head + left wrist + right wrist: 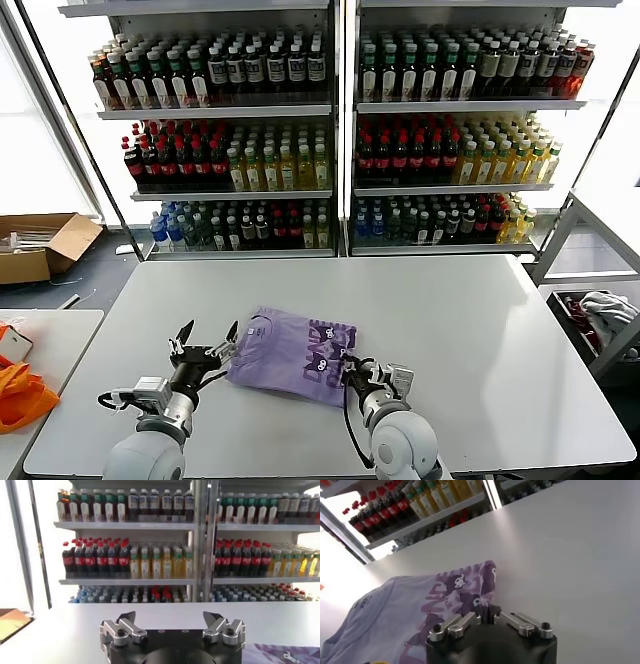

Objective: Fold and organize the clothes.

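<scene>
Your right gripper (350, 367) has its jaws drawn together on the near right edge of the T-shirt (290, 352); in the right wrist view the fingertips (479, 616) meet right at the cloth's printed edge, with fabric pinched between them. Your left gripper (205, 340) stands with its jaws spread wide and nothing between them, just off the T-shirt's left edge and apart from the cloth. The T-shirt lies folded on the table (480, 330), towards the near side, between your two grippers. Its left part is plain lavender with the collar showing; its right part carries dark purple-and-white print. Beyond the table's far edge, well behind the T-shirt, shelves (330, 110) hold rows of bottles.
</scene>
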Tool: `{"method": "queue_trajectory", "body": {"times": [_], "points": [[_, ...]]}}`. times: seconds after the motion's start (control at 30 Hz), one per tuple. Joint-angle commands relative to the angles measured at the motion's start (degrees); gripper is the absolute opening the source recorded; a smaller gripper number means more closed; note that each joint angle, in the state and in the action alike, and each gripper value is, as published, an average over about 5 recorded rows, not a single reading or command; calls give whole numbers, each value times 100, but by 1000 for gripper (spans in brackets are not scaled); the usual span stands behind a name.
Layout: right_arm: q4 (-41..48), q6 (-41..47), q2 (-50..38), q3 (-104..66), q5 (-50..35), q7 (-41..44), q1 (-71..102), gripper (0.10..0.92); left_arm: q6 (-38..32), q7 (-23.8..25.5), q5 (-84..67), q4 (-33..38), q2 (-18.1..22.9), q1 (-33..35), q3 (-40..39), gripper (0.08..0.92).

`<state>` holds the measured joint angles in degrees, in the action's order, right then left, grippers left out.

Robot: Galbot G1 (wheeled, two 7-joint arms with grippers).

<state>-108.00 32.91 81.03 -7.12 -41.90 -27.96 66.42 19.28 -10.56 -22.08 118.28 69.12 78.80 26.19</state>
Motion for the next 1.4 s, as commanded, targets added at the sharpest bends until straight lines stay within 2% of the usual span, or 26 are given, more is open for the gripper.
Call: {"method": "queue_trajectory", "body": {"times": [0.03,0.13,0.23,0.43,0.67,0.83,1.0,1.2,1.4], "points": [[-32,27,-204,-41,-89,85,-7,143,13,-40,41,51,51,196,104,822],[-147,33,-599,-142,-14,139,-43,107,9,-55,41,88,60,238,125,823],[-169,40,-1054,-325,77,208,-183,108,12,-59,32,201,63,275,166,823],[325,40,-1887,-441,652,756,-741,108,14,-60,48,271,129,327,145,823],[638,26,-1989,-466,1523,1155,-970,135,24,-48,94,349,255,390,99,822],[56,-201,-1812,-661,2753,1341,-608,269,35,-31,95,443,299,457,135,823],[-664,-474,-1673,-346,3107,1603,-607,416,76,-26,96,548,353,495,150,822],[-28,-791,-1794,885,3159,2093,-1589,589,86,-19,111,717,400,733,250,823],[557,-1020,-2098,1695,2783,2777,-2431,758,49,28,167,908,596,984,454,823]]}}
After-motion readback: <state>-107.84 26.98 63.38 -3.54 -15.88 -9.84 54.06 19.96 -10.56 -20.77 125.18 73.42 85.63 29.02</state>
